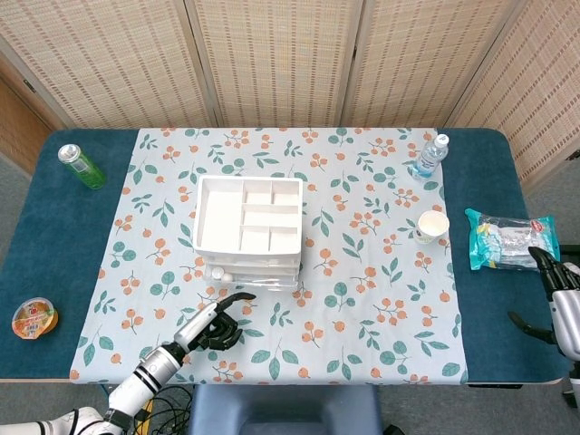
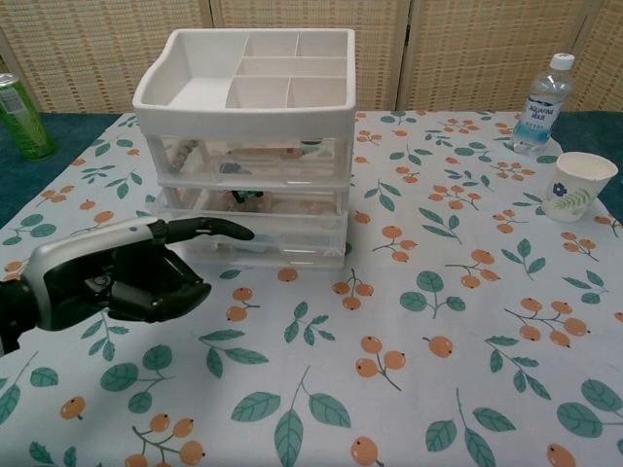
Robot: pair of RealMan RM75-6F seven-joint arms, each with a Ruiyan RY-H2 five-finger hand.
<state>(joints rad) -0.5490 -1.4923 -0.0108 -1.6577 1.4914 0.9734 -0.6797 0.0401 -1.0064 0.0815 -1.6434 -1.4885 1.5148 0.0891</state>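
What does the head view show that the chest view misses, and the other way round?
Only the head view: the right hand at the table's right edge, the snack packet by it, and the jelly cup at far left. Only the chest view: the drawer fronts and the clutter inside them. Both: the left hand, one finger out and the rest curled, in front of the organizer, plus the bottle, paper cup and green can.

The head view looks steeply down from high above the whole tabletop (image 1: 36,236). The chest view sits low and close, facing straight across the floral cloth (image 2: 438,321). Both share the white drawer organizer (image 1: 247,231), water bottle (image 2: 538,104) and paper cup (image 2: 576,185).
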